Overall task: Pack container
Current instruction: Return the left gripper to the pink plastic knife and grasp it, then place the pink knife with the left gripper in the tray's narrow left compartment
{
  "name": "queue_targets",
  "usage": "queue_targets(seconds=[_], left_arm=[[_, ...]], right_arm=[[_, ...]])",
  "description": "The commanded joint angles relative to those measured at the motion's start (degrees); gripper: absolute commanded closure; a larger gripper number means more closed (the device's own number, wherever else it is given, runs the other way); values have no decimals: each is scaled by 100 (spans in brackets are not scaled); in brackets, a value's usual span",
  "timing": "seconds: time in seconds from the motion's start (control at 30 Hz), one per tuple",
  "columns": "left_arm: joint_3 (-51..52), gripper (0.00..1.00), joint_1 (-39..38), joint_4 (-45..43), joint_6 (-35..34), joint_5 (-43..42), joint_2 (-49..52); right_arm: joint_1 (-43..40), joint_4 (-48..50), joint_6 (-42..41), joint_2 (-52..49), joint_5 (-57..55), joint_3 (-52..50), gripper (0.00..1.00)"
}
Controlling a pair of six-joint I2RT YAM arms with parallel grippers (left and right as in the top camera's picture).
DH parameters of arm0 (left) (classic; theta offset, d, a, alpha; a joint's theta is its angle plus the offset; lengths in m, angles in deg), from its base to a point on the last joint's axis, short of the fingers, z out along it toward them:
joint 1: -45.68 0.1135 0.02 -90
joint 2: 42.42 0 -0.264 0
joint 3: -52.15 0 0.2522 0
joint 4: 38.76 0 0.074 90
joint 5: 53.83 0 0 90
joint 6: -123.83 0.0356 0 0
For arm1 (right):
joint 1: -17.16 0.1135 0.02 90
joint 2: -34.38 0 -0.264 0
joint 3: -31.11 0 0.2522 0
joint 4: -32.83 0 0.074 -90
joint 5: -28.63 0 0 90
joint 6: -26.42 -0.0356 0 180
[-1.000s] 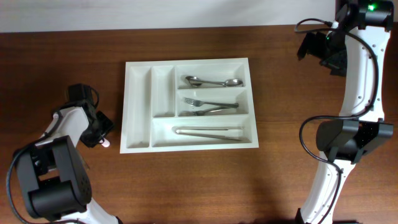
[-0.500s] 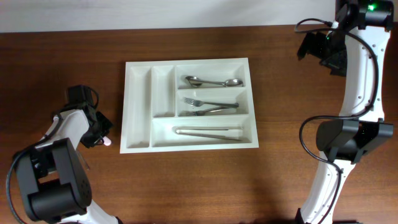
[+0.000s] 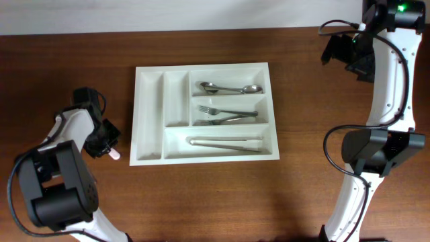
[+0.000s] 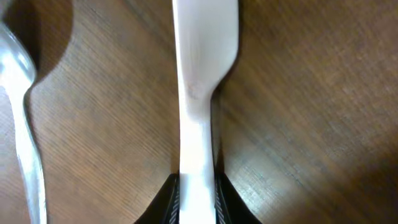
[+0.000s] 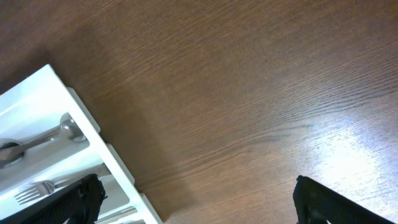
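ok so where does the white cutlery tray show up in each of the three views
overhead: the container lies mid-table, a little left of centre.
left wrist: not in it; this view shows a white utensil pinched in the left gripper.
right wrist: one corner of it fills the lower left.
shared landmark: the spoon in its top compartment, bowl beside the wall.
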Motion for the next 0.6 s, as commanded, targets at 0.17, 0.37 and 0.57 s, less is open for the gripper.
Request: queue_targets(seconds=[0.17,0.37,0.57], left_arm=[[-1252,98,50,922,339,-28,313],[-1902,98,48,1355,487,-33,313],[-2385,98,-85,1582,1226,-417,310]], right_arm=[[-9,-13,-50,70,33,28,1],[-9,-13,-50,70,33,28,1],[-9,-13,-50,70,33,28,1]])
